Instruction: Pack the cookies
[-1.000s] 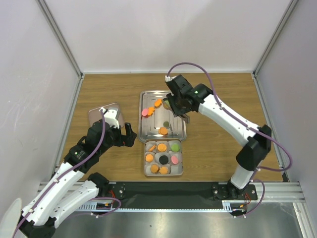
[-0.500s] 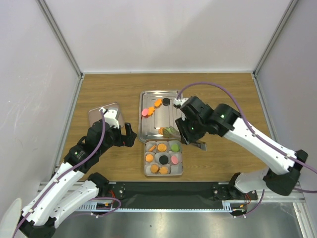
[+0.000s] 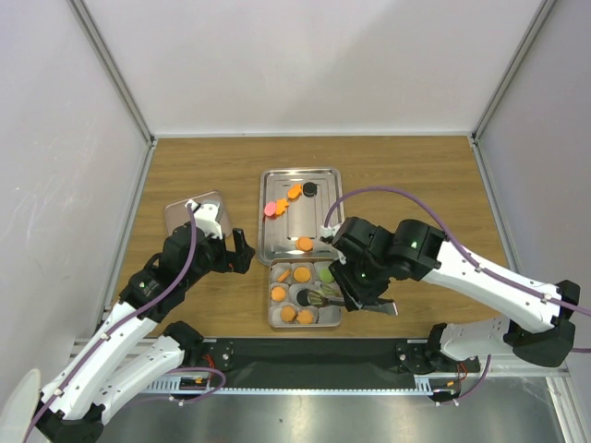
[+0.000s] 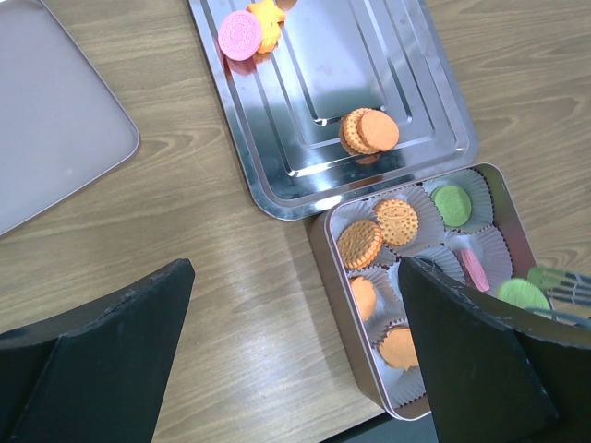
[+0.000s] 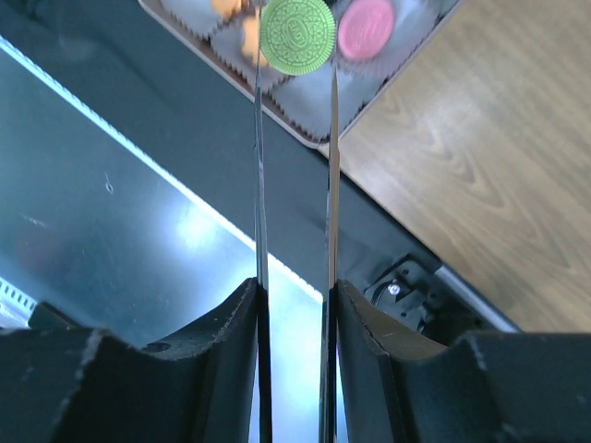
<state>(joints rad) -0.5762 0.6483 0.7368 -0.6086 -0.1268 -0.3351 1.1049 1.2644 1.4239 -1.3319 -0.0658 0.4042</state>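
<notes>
Here the right gripper (image 5: 294, 63), its thin flat fingers barely parted, pinches a round green cookie (image 5: 296, 35) just above the fluted paper cups (image 5: 300, 92) of the metal tin (image 4: 325, 268). The cookie's embossed face shows only in the right wrist view. The left gripper (image 4: 291, 341) hangs spread wide and empty over the wooden surface (image 4: 231, 268).

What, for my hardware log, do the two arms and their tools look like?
Both the left arm and the right arm have white shells with black joints, and a purple cable loops along each. The left tool has broad, blocky black fingers. The right tool carries two thin, silvery blades set in black mounts.
</notes>
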